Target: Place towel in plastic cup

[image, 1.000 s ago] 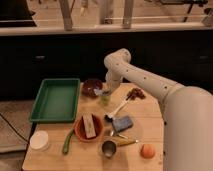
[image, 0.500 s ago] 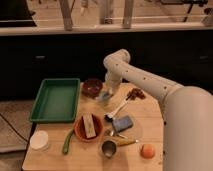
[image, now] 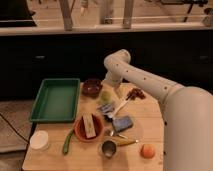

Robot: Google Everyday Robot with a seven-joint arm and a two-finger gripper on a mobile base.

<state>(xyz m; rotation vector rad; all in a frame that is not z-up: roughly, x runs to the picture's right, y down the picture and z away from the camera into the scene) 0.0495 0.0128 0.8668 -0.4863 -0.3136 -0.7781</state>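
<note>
Blue-grey towel point(image: 106, 108) logged lying outside cup point(image: 105, 95), just in front of it; gripper point(image: 111, 89) logged just beside cup, spread or pinching impossible to tell; placement judged not yet done.

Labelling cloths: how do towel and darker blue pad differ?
The towel is paler blue-grey, the blue pad darker. The towel looks rumpled, the blue pad square. The towel lies nearer the plastic cup, where the gripper hangs, than the blue pad. Both lie on the table.
</note>
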